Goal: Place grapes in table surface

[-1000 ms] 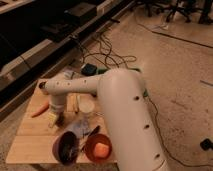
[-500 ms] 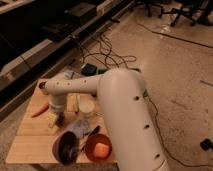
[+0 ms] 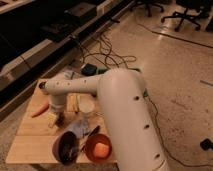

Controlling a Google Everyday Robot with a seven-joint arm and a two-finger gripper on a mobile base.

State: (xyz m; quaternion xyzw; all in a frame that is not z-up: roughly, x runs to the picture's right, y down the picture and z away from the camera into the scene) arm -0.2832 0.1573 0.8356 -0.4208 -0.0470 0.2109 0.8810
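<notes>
The light tan table surface (image 3: 30,137) fills the lower left of the camera view. My white arm reaches across it from the right, and the gripper (image 3: 56,119) hangs low over the left middle of the tabletop, pointing down. A small dark lump, the grapes (image 3: 61,120), lies on the wood right at the gripper's tip. I cannot tell whether it touches them. The gripper looks open. An orange carrot (image 3: 40,108) lies just left of the gripper.
A dark purple bowl (image 3: 65,148) and an orange bowl (image 3: 98,148) stand at the table's front edge. A white cup (image 3: 86,105) and a yellowish item (image 3: 73,102) sit right of the gripper. My thick arm link (image 3: 127,120) hides the table's right side. Cables run over the floor behind.
</notes>
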